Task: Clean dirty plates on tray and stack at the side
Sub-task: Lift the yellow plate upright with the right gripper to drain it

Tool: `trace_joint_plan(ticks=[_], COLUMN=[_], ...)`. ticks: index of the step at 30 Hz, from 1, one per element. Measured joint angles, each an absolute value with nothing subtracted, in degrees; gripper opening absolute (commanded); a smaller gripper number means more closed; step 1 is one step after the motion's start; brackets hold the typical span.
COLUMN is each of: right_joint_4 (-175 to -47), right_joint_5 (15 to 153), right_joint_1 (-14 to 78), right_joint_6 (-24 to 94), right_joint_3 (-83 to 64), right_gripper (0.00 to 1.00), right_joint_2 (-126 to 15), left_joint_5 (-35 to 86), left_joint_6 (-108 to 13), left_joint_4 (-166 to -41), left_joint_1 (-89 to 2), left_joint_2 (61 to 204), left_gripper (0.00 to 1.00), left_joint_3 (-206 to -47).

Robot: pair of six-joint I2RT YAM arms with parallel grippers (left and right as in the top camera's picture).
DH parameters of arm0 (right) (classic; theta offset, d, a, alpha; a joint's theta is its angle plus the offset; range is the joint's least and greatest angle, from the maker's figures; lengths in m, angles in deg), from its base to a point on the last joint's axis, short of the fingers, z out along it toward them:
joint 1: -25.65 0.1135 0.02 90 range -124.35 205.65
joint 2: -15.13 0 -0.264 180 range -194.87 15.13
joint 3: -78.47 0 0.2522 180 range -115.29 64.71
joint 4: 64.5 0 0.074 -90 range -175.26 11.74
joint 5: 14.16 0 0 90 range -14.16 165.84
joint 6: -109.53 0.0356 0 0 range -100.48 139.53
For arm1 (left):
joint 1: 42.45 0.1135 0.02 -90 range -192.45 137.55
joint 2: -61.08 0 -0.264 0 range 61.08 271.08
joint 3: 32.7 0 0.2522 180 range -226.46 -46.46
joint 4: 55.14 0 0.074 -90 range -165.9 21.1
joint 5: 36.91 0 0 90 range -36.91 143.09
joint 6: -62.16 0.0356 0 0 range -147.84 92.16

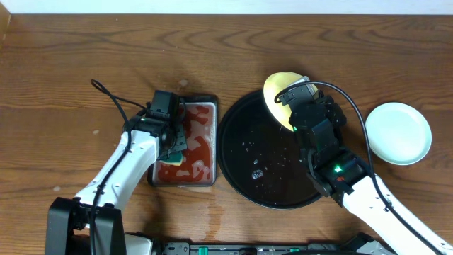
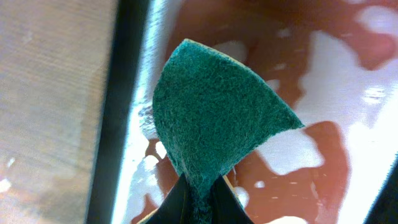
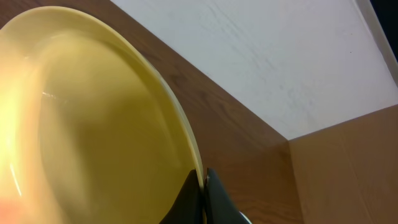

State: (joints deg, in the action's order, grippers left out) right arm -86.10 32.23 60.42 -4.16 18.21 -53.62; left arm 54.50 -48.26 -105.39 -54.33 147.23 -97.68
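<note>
My right gripper (image 1: 291, 106) is shut on the rim of the pale yellow plate (image 1: 278, 92) and holds it tilted on edge over the far side of the black tray (image 1: 233, 152). The right wrist view shows the yellow plate (image 3: 93, 118) pinched between my fingertips (image 3: 203, 186). A mint-white plate (image 1: 398, 132) lies on the table right of the tray. My left gripper (image 1: 172, 145) is shut on a green scouring sponge (image 2: 217, 118) above the small metal tray of red liquid (image 1: 202, 113). Only one mint-white plate is in view.
The black tray holds water droplets (image 1: 256, 172). The metal tray (image 2: 124, 124) with red liquid sits just left of the black tray. The wall and a cardboard side (image 3: 348, 168) lie beyond the table's far edge.
</note>
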Motion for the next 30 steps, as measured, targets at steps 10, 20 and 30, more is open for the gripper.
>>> trace_joint_plan(ticks=[10,20,30], right_joint_4=[-86.1,-86.1,-86.1], right_joint_5=[32.1,32.1,32.1], right_joint_1=[60.4,60.4,60.4], right_joint_6=[-4.2,-4.2,-4.1], right_joint_3=[18.2,18.2,18.2], right_gripper=[0.01,0.01,0.01], right_joint_2=[-53.6,-53.6,-53.6], left_joint_5=[52.0,51.7,51.7], left_joint_6=[-45.1,-44.2,-44.3], left_joint_4=[-101.4,-100.5,-100.5], left_joint_1=[-54.3,-54.3,-54.3], left_joint_2=[147.2,147.2,147.2], left_gripper=[0.08,0.5,0.53], left_joint_3=[-97.7,-97.7,-97.7])
